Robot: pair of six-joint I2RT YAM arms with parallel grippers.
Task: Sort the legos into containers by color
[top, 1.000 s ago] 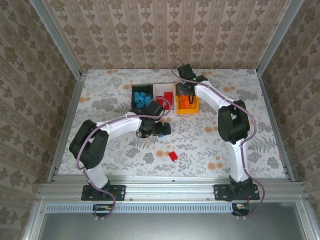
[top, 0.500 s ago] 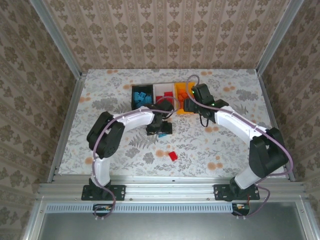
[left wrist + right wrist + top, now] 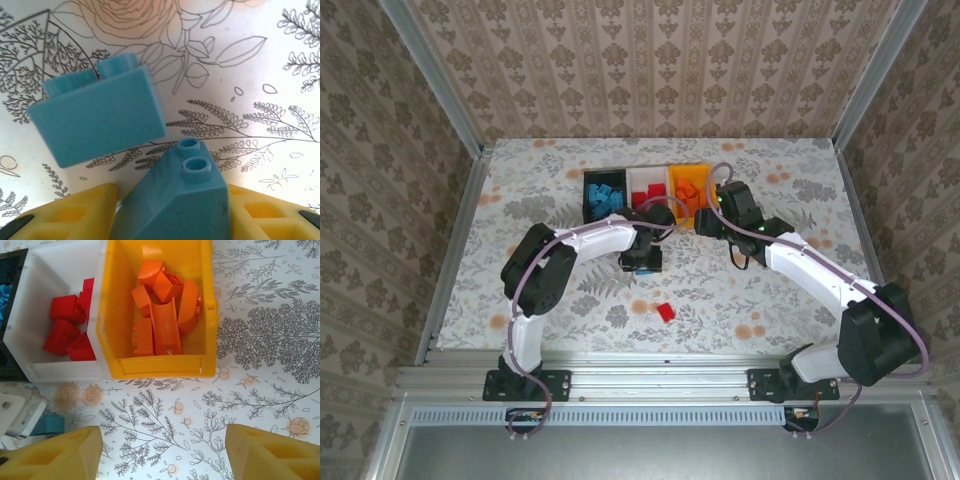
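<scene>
Left wrist: the jaws of the left gripper sit on both sides of a sloped light-blue lego. It's not pinched yet, the jaws are still closing. A 2nd blue lego, rectangular, lies on the counter just beside it, not touching.

Risks:
- The slanted face gives the jaws a poor seat, so the lego could squirt out on lift.
- A skewed lift could nudge the 2nd blue lego away.
- The bins are near and joined, so a sloppy release could land blue among the reds next door.
- Both arms are crowded at the bins, w/ a chance of a bump.

Containers, top external, in a row: black bin w/ blue legos, white bin w/ reds, orange-yellow bin w/ oranges. No mixed colours that I can see.

The right gripper hovers just in front of the orange-yellow bin, jaws spread, nothing between them. One red lego lies loose on the counter, well apart from the bins.
</scene>
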